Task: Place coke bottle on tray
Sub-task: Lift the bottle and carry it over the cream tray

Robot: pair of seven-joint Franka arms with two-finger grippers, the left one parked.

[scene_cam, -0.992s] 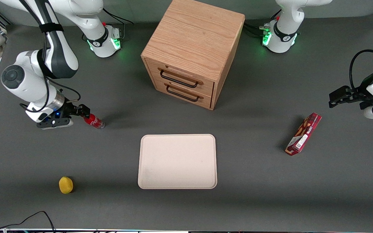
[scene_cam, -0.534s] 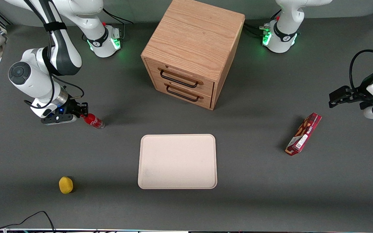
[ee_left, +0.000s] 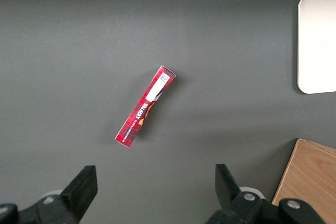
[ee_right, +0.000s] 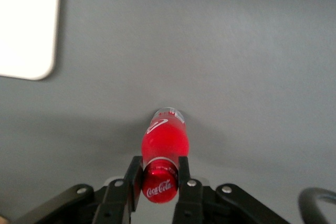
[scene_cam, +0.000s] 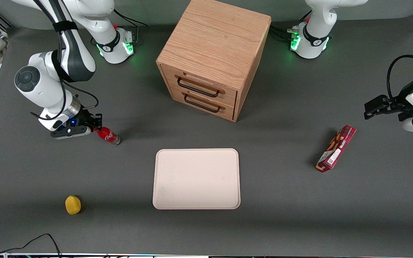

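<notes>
The tool (scene_cam: 97, 126) is clenched on the neck of the coke bottle (scene_cam: 108, 135), one finger on each side just under the red cap, toward the working arm's end of the worktop (scene_cam: 281, 200). The bottle hangs upright, its clear base pointing down. The tray lies well apart from it, nearer the front camera and in front of the wooden cabinet (scene_cam: 212, 57).

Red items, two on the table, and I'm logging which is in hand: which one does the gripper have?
The coke bottle: the gripper is shut on its neck under the red cap. The red snack box lies untouched toward the parked arm's end.
</notes>
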